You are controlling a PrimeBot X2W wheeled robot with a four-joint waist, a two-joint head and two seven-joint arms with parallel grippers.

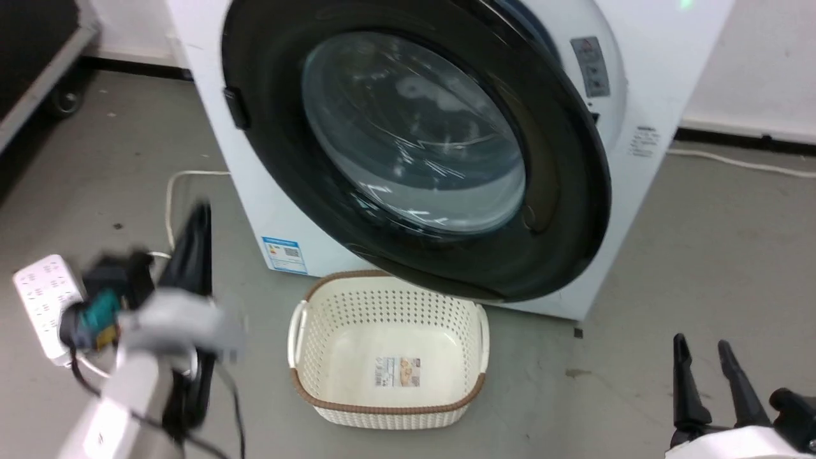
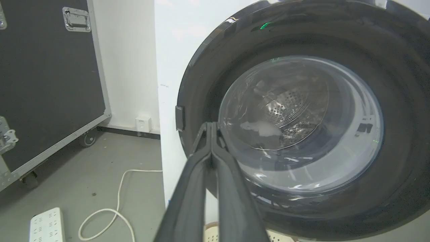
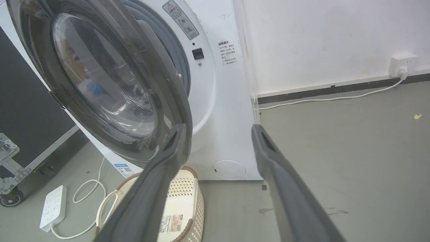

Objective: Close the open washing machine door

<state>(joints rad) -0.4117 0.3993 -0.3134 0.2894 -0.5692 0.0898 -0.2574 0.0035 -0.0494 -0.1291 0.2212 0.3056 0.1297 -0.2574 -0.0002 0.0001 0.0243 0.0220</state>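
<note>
Washing machine door [image 1: 570, 191] stands ajar over a basket [image 1: 389, 408]
Left gripper [image 2: 210, 126], fingers pressed together seemingly as one blunt pusher, points at the door's hinged side; right gripper [image 1: 701, 344] sits low with fingers spread, clear of the door's swing

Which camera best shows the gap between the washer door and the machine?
The right wrist view: it sees the door from the side, so the gap to the machine is plain. The head view shows the door's face and less gap; the left wrist view faces it squarely.
</note>
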